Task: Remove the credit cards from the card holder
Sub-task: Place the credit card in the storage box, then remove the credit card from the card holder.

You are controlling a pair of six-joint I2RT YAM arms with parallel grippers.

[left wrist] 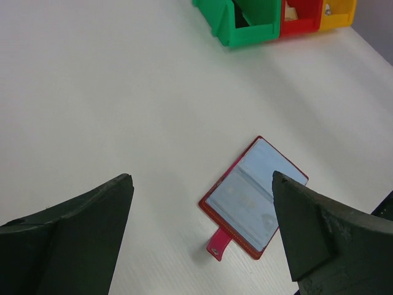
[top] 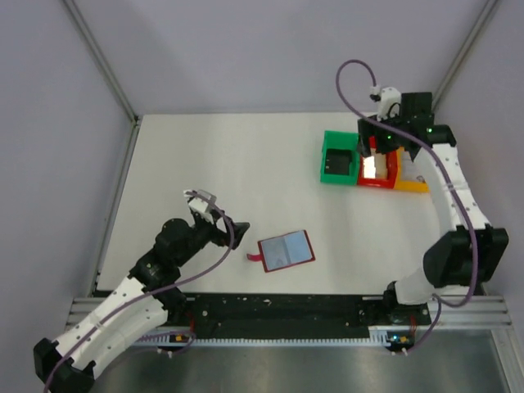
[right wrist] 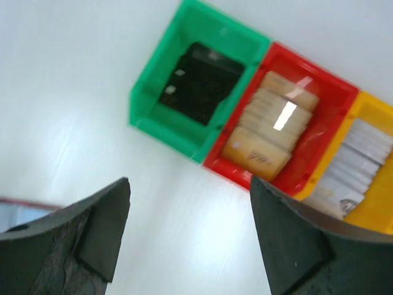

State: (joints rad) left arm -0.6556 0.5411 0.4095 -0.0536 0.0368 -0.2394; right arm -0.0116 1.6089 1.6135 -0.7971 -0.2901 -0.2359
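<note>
Enclosing walls (top: 270,49), white table (top: 213,164), card holder (top: 286,250)

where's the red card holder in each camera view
top external: card holder lies flat, lower centre.
left wrist: card holder sits right of centre, low.
right wrist: only the card holder edge shows, far left.
shared landmark: green bin.

The white matte tabletop (top: 205,172) carries a small flat maroon card holder (top: 286,250), lying open just below the top view's centre, pale blue-grey faces up. At upper right, a green plastic bin (top: 326,169), a red plastic bin (top: 377,184) and a yellow plastic bin (top: 413,185) stand touching in a row.
</note>
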